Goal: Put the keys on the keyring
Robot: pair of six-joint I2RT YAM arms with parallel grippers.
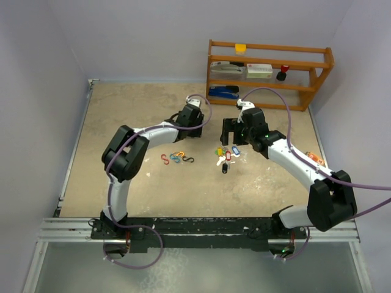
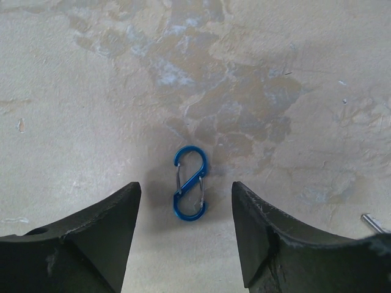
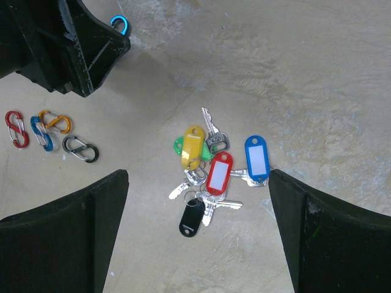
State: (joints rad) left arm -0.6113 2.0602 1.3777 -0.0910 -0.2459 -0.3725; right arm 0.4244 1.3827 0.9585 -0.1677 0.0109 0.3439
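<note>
The keys (image 3: 211,174) lie in a loose heap on the table (image 1: 122,122), with yellow, green, red and blue tags and a black fob among them. They sit straight under the right pincer (image 3: 197,183), between its two fingers as its wrist camera sees them. That pincer hangs above them spread wide, holding nothing and touching nothing. Well to the left of the heap sits a little row of clips (image 3: 46,131), red, blue, orange and black. The left pincer (image 2: 185,190) hovers farther back over a lone blue clip (image 2: 190,183) lying flat on the table. Its fingers are spread either side of the clip, clear of it, gripping nothing
</note>
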